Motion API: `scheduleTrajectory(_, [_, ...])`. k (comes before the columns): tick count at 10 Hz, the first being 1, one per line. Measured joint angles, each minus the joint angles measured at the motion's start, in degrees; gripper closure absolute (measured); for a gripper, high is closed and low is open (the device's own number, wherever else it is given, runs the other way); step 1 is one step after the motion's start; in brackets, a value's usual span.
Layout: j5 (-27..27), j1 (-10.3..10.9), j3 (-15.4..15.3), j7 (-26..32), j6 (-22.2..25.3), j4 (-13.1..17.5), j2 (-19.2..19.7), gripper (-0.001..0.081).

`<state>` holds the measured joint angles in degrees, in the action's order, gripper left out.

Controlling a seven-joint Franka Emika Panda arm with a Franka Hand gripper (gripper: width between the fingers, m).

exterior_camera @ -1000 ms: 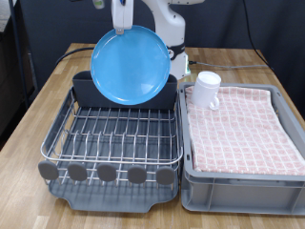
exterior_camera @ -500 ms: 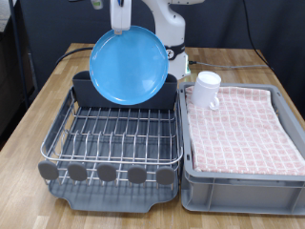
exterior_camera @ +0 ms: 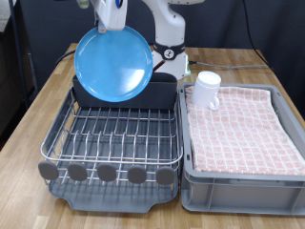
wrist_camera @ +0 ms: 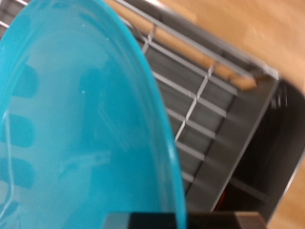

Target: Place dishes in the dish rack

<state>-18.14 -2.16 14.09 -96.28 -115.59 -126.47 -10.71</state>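
Observation:
My gripper (exterior_camera: pixel 109 27) is shut on the top rim of the round blue plate (exterior_camera: pixel 112 64) and holds it upright and slightly tilted above the far left part of the silver wire dish rack (exterior_camera: pixel 114 134). In the wrist view the plate (wrist_camera: pixel 76 124) fills about the left half of the picture, with the rack's wires (wrist_camera: pixel 205 91) to its right. The white handled mug (exterior_camera: pixel 207 90) stands upside down on the pink checked cloth in the grey crate (exterior_camera: pixel 243 186). The wooden spoon is out of view.
The rack's dark grey caddy (exterior_camera: pixel 164 93) runs along its far end, just behind the plate. The crate stands tight against the rack on the exterior view's right. The robot's base (exterior_camera: pixel 172 43) stands behind the rack on the wooden table (exterior_camera: pixel 38 105).
The gripper has carried the plate towards the exterior view's left, and the plate now leans more to that side. The mug has not moved.

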Motion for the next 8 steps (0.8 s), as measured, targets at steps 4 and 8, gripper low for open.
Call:
scheduleTrajectory(4, [-0.82,0.08,2.02,20.3,-7.99,-0.2,0.69,0.0781])
scheduleTrajectory(8, [-0.68,0.08,2.06,22.45,-7.76,1.07,2.45,0.0781])
